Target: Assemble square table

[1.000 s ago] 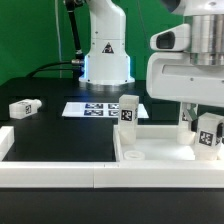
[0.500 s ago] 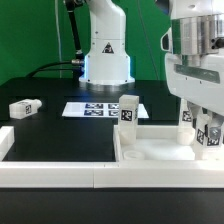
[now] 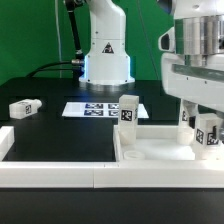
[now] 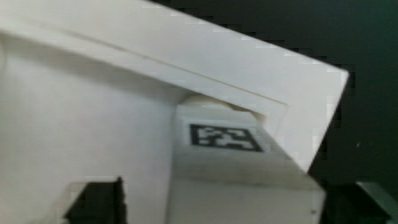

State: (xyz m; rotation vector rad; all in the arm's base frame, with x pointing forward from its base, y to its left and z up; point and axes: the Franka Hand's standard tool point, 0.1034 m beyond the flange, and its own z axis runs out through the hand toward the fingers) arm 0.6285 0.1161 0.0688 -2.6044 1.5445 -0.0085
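Height unchanged, gripper [image 3: 204, 128] over upright leg [image 3: 207, 132].

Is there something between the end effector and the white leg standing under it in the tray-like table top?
Nothing visible. In the wrist view the leg fills the space ahead of the end effector; no other object lies between them.

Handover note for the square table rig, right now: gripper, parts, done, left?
Gripper: low over the square table top, at a leg on the exterior view's right; the wrist view shows the jaws on either side of that leg, contact unclear.
Parts: three legs upright on the top, the second at its far corner on the exterior view's left. One loose leg lies on the black table.
Done: three legs standing; whether fully fastened I cannot tell.
Left: the loose leg.
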